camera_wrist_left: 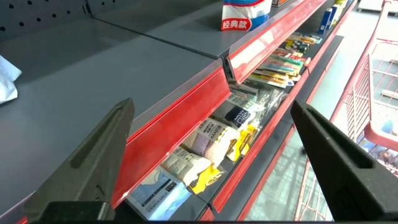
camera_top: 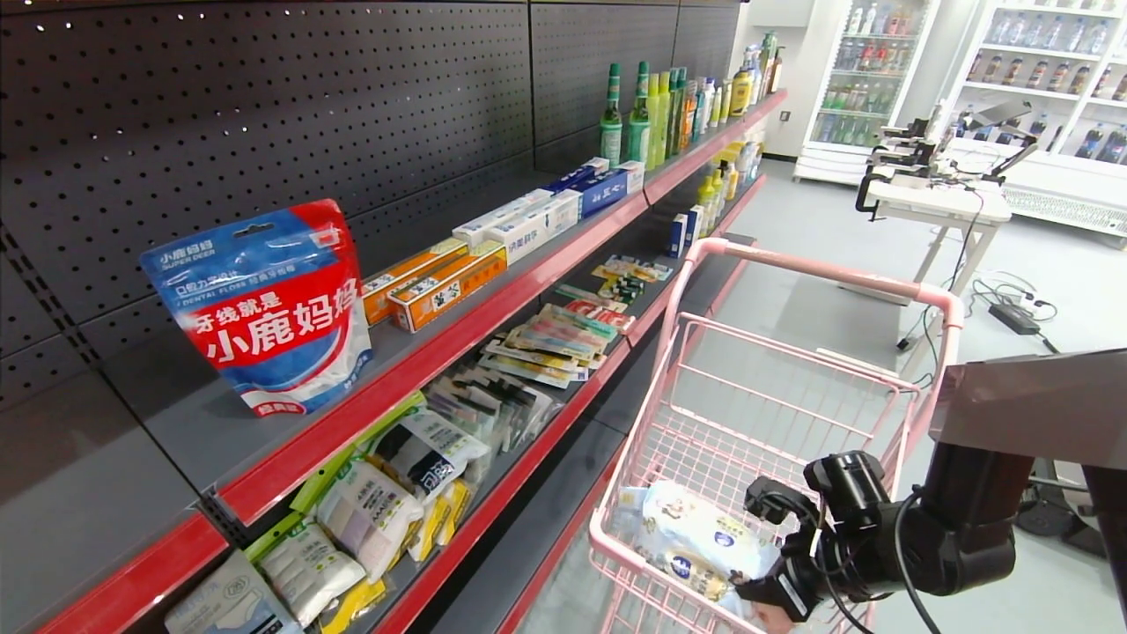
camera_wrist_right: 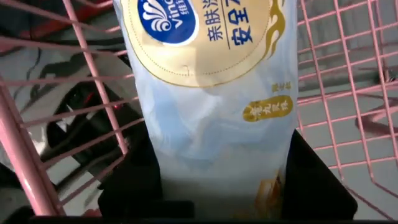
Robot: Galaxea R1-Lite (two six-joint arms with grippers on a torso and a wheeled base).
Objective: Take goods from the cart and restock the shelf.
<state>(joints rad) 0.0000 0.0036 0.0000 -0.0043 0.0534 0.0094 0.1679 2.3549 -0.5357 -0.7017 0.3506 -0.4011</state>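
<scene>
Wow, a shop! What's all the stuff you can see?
shelf: one, dark with red edges, left side
pouch: one, blue and red, upper tier
orange boxes: two, beside the pouch
white-blue boxes: several, farther along
green bottles: several, far end
packets: many, mixed colours, lower tier
cart: one, pink, beside the shelf
held pack: one, white, inside the cart
other packs: none in the cart
table: one, white, behind the cart
drink fridges: two, white, back wall
left gripper: one, dark, open, by the upper tier
right gripper: one, black, shut on held pack
</scene>
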